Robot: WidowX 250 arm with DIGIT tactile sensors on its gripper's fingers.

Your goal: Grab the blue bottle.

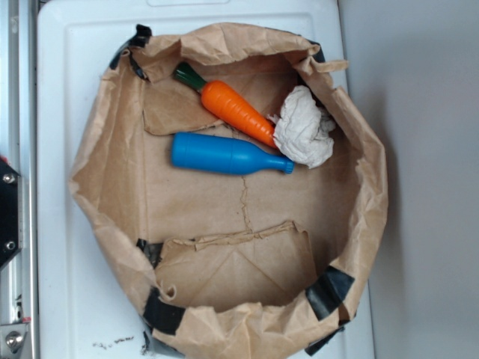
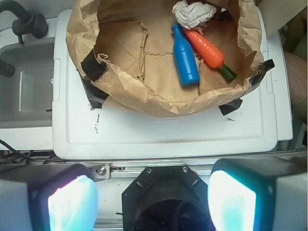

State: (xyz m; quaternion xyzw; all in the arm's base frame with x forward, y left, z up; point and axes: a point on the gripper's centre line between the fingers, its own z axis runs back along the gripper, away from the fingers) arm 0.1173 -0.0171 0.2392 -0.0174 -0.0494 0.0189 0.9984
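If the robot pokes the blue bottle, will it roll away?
Probably a little. The blue bottle lies on its side and looks round and smooth, so a sideways push may roll it. The carrot beside it and the crumpled paper near its neck would likely stop it. It looks hard, maybe slippery for the fingers.

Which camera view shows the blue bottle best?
The exterior view: the blue bottle lies large and unobstructed, beside the carrot. The wrist view shows it whole but smaller, far beyond the open gripper.

The blue bottle (image 1: 224,155) lies uncovered from above. The carrot (image 1: 236,110) crowds one long side; open paper floor (image 1: 194,202) flanks the other.
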